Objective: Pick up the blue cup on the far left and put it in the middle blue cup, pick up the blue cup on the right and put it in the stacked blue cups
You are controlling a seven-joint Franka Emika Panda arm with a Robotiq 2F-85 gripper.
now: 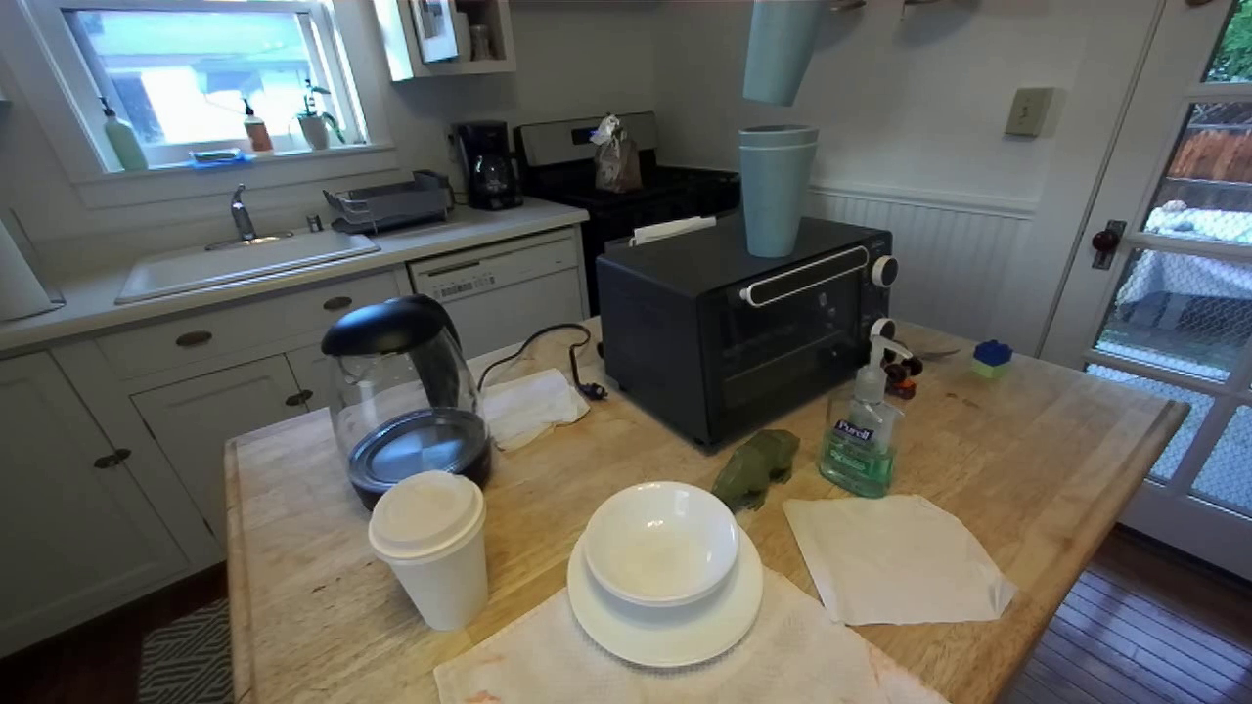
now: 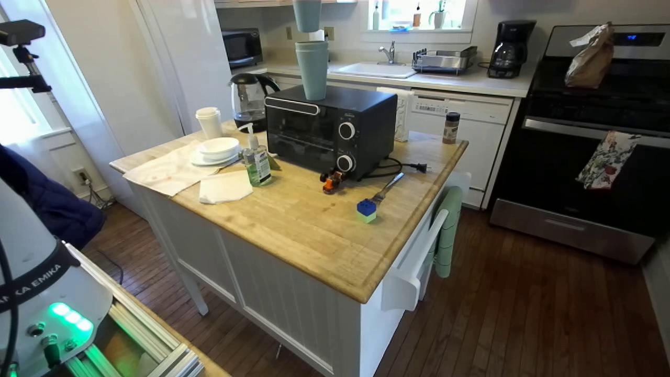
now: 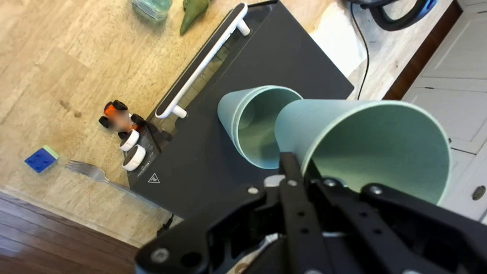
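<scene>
Two layered rims show on the stacked blue cups point(image 1: 776, 200), which stand upright on top of the black toaster oven point(image 1: 655, 259). The stack also shows in an exterior view point(image 2: 313, 73) and in the wrist view point(image 3: 230, 110). My gripper point(image 3: 301, 164) is shut on the rim wall of a single blue cup point(image 3: 298, 118), one finger outside and one inside. This held cup hangs above the stack in both exterior views point(image 1: 781, 54) point(image 2: 307, 15), with a gap between them. Its top and the gripper are cut off there. No other loose blue cup shows.
A sanitizer bottle point(image 1: 861, 440), a green toy point(image 1: 755, 469), a white bowl point(image 1: 662, 543) on a plate, a lidded white cup point(image 1: 430, 552) and a kettle point(image 1: 406, 401) stand on the table. A toy car point(image 2: 332, 180), blocks point(image 2: 366, 210) and a fork point(image 2: 387, 188) lie near the oven.
</scene>
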